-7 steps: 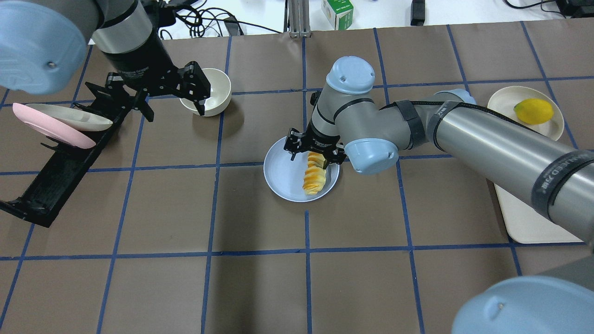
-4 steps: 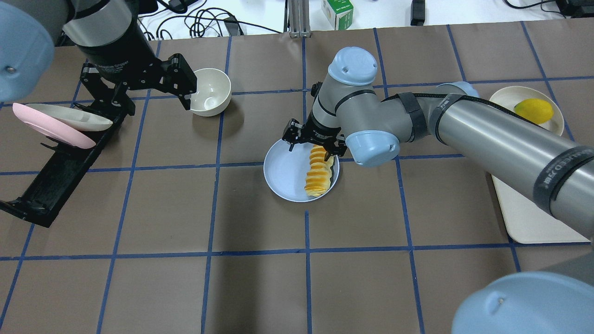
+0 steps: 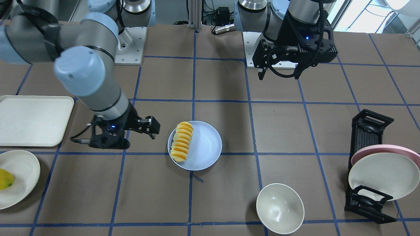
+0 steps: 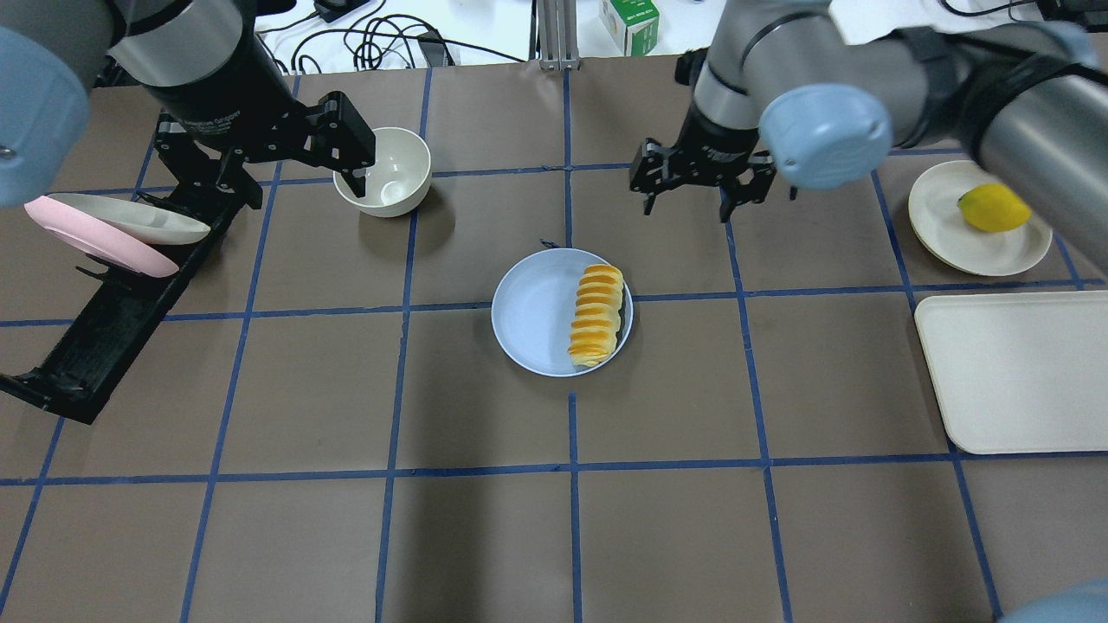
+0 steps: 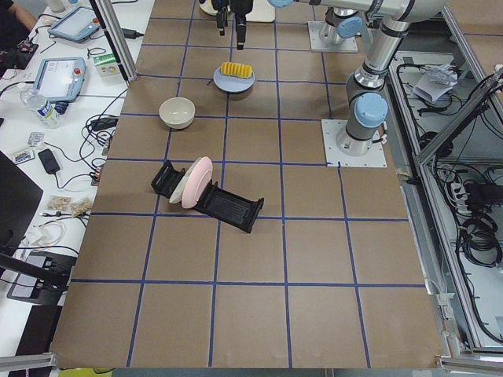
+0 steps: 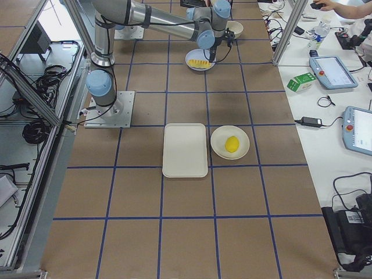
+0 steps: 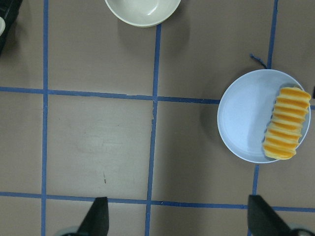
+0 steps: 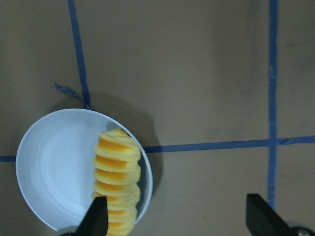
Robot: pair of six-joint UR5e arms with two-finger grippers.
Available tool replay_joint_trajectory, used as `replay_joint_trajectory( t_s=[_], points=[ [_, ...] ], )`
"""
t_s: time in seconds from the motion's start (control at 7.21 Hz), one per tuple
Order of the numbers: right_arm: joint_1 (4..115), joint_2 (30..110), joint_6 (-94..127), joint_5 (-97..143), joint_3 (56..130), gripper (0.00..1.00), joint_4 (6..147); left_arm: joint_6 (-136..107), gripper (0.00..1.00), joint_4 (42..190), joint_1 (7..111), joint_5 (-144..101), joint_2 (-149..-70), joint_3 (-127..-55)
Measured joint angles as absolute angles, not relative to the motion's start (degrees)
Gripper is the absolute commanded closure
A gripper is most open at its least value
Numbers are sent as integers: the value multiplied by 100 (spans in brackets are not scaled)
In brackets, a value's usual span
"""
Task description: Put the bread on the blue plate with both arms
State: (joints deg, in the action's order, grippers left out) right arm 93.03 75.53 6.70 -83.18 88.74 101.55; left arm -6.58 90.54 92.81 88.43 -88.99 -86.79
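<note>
The bread (image 4: 595,316) lies flat on the right half of the blue plate (image 4: 532,311) at the table's middle, and nothing touches it. My right gripper (image 4: 699,197) is open and empty, raised above the table beyond and to the right of the plate. My left gripper (image 4: 303,186) is open and empty, high over the table's far left next to a cream bowl. Plate (image 3: 206,146) and bread (image 3: 182,142) show between right gripper (image 3: 151,128) and left gripper (image 3: 279,76). The right wrist view shows the bread (image 8: 117,182); the left wrist view shows the bread (image 7: 286,123).
A cream bowl (image 4: 385,173) stands at the far left. A black dish rack (image 4: 104,320) holds a pink plate (image 4: 95,242) and a cream one. A cream tray (image 4: 1013,372) and a cream plate (image 4: 943,216) with a yellow fruit (image 4: 995,208) sit at the right.
My right gripper has let go of the bread, risen and drawn back to the far right of the plate. The bread stays on the plate. My left gripper shifted slightly back and left.
</note>
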Motion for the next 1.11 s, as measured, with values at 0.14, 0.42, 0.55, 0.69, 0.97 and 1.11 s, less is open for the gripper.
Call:
replay_joint_trajectory(
  t_s=[0.14,0.42,0.55,0.69,0.97,1.11],
  points=[
    [9037,7991,367,-8406,8647,0,9566,-650,0,8915,9280,8644,-8928,-8687],
    [8903,8730,226,-8416,8400,0,8835,-647,0,8650,9256,8520,-8982,-8694],
    [8914,8848,204,-8405,8421,0,8699,-625,0,8605,9251,8657,-9003,-8689],
    [8960,8857,192,-8424,8481,0,8646,-556,0,8585,9248,8807,-9016,-8686],
    [9044,8840,111,-8603,8558,0,8646,-434,0,8569,9243,8900,-9019,-8684],
    [9056,8829,-79,-8820,8590,0,8695,-415,0,8564,9240,8908,-9019,-8684]
  ],
)
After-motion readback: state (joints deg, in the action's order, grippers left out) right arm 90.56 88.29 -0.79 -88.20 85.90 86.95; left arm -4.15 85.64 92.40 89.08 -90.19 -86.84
